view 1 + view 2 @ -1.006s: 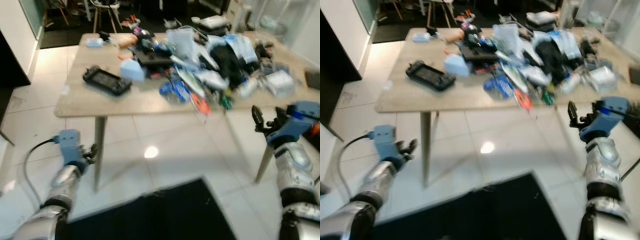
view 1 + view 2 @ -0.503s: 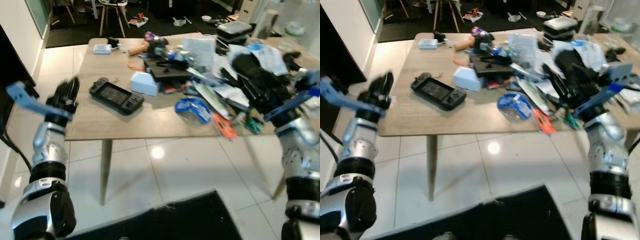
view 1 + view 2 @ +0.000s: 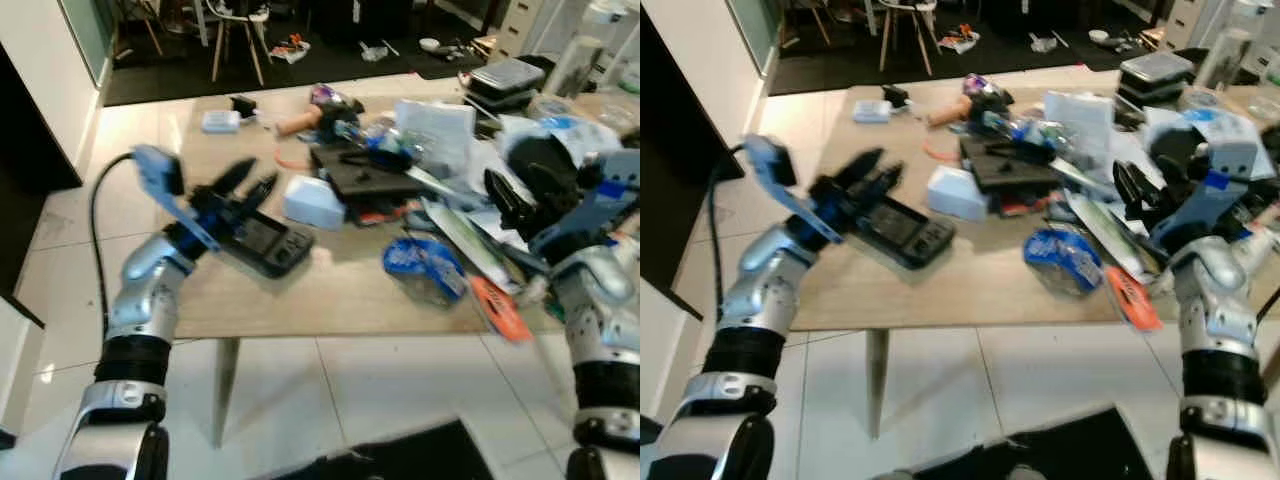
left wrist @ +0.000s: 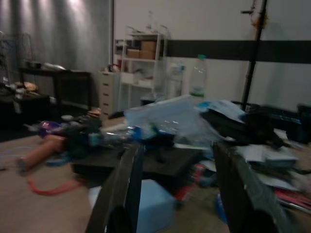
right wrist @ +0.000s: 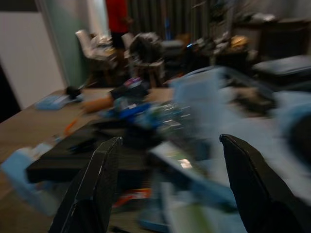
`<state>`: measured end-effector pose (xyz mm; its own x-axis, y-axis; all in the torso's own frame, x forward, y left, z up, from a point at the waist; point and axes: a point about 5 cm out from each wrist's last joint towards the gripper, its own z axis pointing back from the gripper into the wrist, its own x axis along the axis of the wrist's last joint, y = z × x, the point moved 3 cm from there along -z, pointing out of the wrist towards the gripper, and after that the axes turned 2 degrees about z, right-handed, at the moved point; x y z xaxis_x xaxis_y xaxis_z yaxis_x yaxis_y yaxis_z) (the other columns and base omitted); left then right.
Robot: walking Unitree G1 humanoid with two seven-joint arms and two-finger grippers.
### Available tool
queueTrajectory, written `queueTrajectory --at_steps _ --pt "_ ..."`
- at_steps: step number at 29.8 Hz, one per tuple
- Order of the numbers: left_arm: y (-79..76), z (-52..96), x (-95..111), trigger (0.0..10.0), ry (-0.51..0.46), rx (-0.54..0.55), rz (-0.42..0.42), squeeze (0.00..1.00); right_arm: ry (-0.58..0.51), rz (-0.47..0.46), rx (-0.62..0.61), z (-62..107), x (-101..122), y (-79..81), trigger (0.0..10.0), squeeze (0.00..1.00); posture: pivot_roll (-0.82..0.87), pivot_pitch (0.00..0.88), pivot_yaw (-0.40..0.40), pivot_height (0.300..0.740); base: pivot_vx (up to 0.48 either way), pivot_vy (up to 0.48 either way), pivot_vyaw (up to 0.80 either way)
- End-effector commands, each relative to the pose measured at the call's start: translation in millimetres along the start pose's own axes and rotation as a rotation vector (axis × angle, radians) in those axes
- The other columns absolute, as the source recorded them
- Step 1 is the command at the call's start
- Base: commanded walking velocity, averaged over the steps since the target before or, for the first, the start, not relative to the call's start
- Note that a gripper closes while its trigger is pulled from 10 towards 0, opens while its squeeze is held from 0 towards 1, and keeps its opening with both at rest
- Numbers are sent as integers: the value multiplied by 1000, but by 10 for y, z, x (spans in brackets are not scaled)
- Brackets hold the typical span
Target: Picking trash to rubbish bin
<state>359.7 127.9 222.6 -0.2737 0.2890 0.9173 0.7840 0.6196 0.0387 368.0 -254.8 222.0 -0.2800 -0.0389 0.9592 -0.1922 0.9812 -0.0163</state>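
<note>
The left end effector point(image 3: 245, 184) hovers, fingers apart, over the handheld console point(image 3: 262, 240) on the counter point(image 3: 330, 295). Mid-counter lies a crumpled blue wrapper point(image 3: 424, 268), probably light and soft; pinch its bunched middle. The right end effector point(image 3: 1137, 190) gapes empty above the heap.

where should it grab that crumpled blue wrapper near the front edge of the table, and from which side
Probably from above with the right gripper, which is open and nearest. The blue wrapper lies low and crumpled on the table, so pinch its raised middle fold; the side nearer the table's edge looks free, while papers crowd its far side.
</note>
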Motion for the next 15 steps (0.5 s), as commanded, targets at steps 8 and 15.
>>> queueTrajectory --at_steps 8,15 --pt "-79 -138 64 10000 70 -11 -172 0 -30 -366 138 -62 -55 368 10000 0 -55 97 38 740 0 0 0" --pt "-151 -216 2 10000 105 8 -238 0 -95 -733 26 -270 -127 492 10000 1000 -55 97 38 740 0 0 0"
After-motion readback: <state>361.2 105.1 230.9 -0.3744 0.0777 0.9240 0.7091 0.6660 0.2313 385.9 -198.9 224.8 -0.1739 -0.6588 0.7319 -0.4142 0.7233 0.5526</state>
